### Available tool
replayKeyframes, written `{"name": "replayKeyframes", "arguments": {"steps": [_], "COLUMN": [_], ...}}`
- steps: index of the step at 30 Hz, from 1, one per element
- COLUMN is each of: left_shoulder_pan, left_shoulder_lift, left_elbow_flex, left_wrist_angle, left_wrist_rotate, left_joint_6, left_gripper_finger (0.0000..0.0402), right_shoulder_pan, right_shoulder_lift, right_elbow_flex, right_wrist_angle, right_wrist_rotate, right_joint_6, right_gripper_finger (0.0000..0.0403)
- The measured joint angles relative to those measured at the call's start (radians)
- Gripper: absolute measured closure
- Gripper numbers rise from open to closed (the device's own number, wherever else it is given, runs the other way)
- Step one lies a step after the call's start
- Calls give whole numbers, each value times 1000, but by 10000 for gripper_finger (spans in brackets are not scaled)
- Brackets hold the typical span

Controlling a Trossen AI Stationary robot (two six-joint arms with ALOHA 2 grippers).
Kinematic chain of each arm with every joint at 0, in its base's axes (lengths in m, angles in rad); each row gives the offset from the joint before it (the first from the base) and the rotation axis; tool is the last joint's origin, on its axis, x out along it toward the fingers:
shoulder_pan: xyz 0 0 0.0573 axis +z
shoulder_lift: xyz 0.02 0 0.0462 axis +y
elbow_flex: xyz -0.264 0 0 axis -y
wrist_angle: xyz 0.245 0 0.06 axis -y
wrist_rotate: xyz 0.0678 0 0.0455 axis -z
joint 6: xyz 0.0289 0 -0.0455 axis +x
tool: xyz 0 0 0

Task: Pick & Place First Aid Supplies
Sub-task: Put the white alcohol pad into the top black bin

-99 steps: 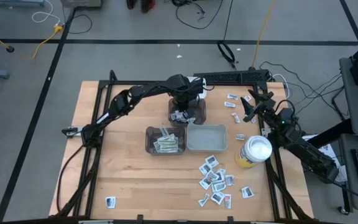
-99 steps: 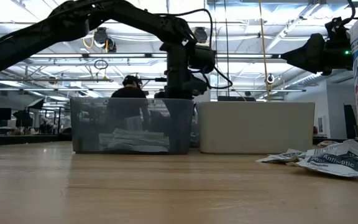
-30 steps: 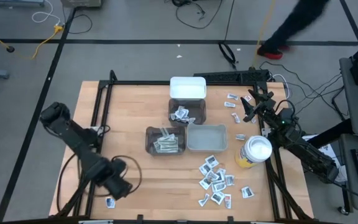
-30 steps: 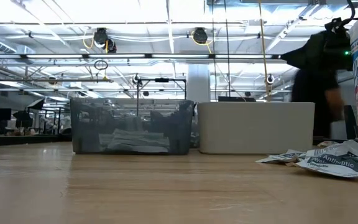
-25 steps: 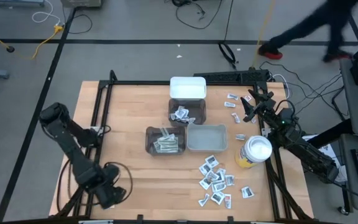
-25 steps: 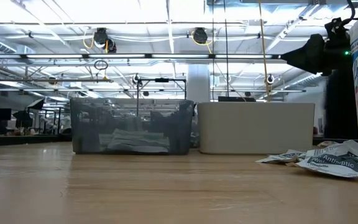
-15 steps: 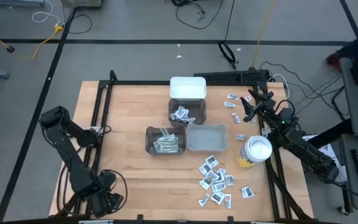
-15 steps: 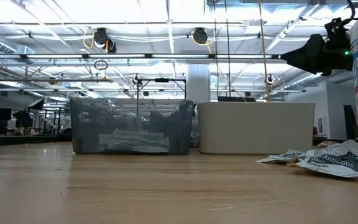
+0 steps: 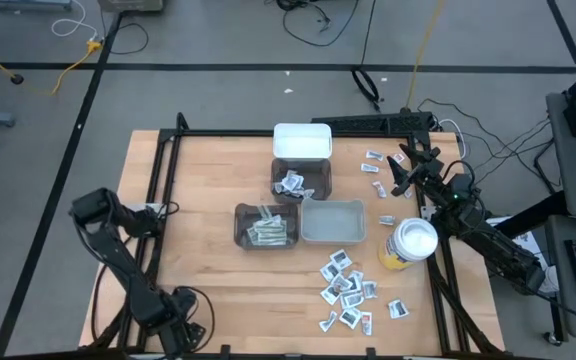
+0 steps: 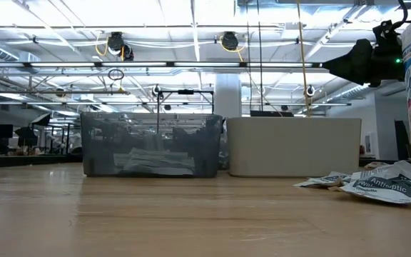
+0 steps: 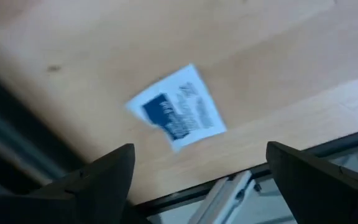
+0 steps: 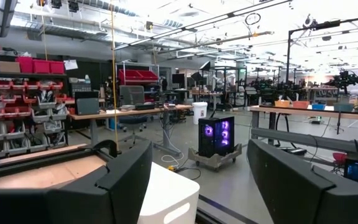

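One white packet with blue print [image 11: 178, 107] lies flat on the wood by the table's near left corner. My left gripper [image 11: 197, 149] hangs open above it, pointing down; in the high view the gripper [image 9: 176, 335] hides the packet. More first aid supplies lie in a pile [image 9: 346, 285] at the near right, and a few packets [image 9: 376, 170] at the far right. My right gripper [image 9: 400, 168] waits open at the far right edge, pointing out into the room [image 12: 197, 155].
A dark bin with strip wrappers [image 9: 266, 225], a pale bin [image 9: 332, 221], a dark bin with packets [image 9: 300, 180] and a white bin [image 9: 302, 141] stand mid-table. A yellow canister [image 9: 408, 245] stands at the right. A black frame rail [image 11: 229, 190] runs along the near edge.
My left gripper has swung toward the table's near left corner and come down over the lone packet, opening wide. A person has walked past beyond the table's far right and gone out of view.
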Motion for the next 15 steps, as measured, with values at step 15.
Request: {"name": "replayKeyframes", "arguments": {"steps": [15], "left_shoulder_pan": [2], "left_shoulder_lift": [38], "left_elbow_flex": [-72], "left_wrist_angle": [167], "left_wrist_rotate": [0], "left_joint_6": [33], "left_gripper_finger": [66], "right_shoulder_pan": [0], "right_shoulder_lift": [0], "right_elbow_flex": [0], "right_wrist_angle": [0], "right_wrist_rotate": [0], "right_joint_6": [0], "right_gripper_finger": [140]}}
